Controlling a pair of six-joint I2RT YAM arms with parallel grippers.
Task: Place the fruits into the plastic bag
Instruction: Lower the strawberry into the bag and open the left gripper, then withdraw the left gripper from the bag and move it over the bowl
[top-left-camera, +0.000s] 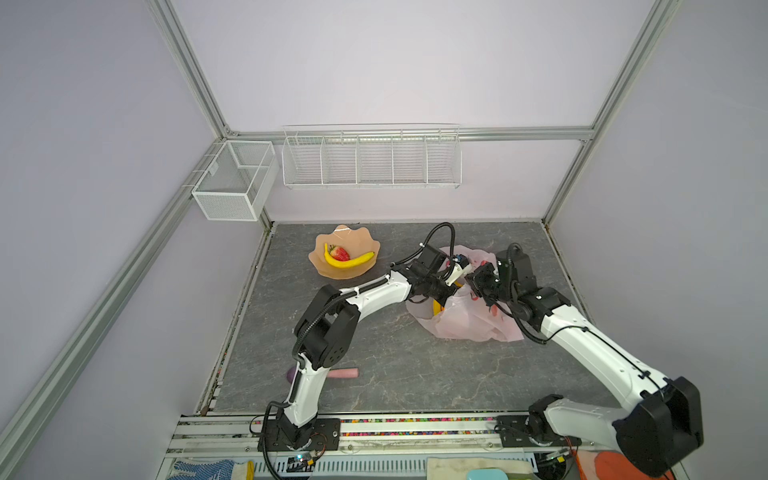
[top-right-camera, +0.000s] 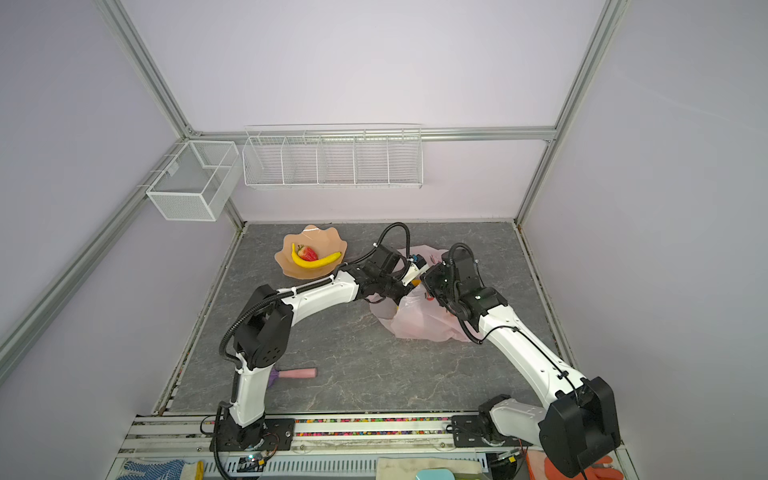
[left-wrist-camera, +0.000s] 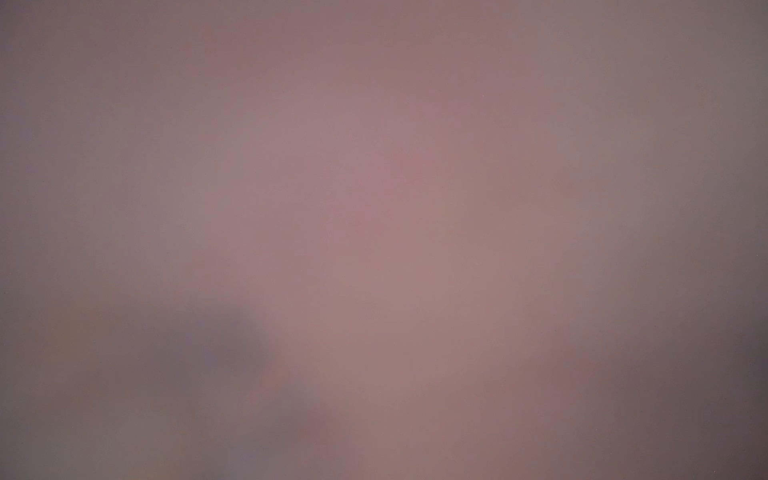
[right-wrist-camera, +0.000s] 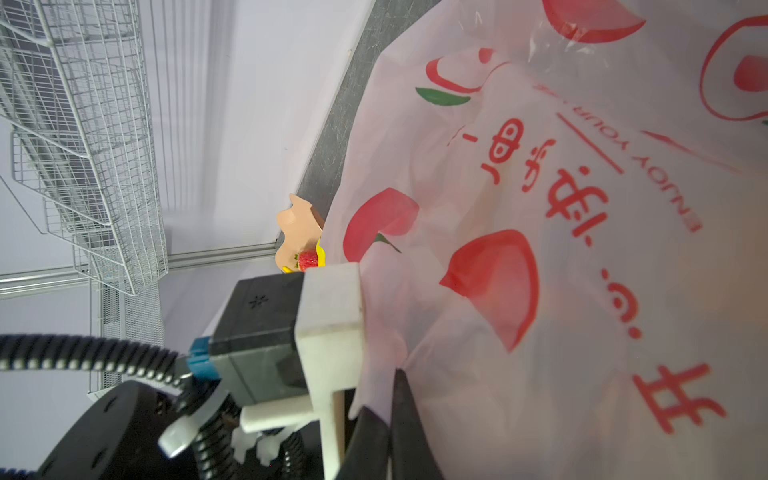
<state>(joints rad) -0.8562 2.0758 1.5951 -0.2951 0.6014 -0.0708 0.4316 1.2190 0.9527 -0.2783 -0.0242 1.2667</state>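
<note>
Both top views first: the left gripper (top-left-camera: 445, 291) is down in the mouth of the translucent pale pink plastic bag (top-left-camera: 469, 324), which lies crumpled right of centre on the grey stone-patterned table (top-left-camera: 374, 353). Its jaws are buried under wrist and film, so I cannot tell how wide they stand. A curved yellow toy banana (top-left-camera: 436, 308) shows through the film right beneath it. Whether it is gripped or loose, there's no telling. The right gripper (top-left-camera: 478, 286) sits at the bag's rim, just opposite. Well apart at back left, the peach scalloped bowl (top-left-camera: 345, 272) holds a second yellow banana (top-left-camera: 349, 261) and a red toy strawberry (top-left-camera: 340, 252). A pink-handled utensil (top-left-camera: 344, 373) lies by the left arm.

Left wrist view: nothing but pink blur, so the lens is likely against the film.

Right wrist view: the right gripper's black fingers (right-wrist-camera: 409, 432) are pinched tight on a fold of the bag's rim. The left arm's white camera bracket (right-wrist-camera: 328, 307) is just beside.

This looks like the drop-off of one fruit, with two left in the bowl. Next, the left arm must back out without dragging film and cross to the bowl. The right pinch must hold the mouth up meanwhile.
</note>
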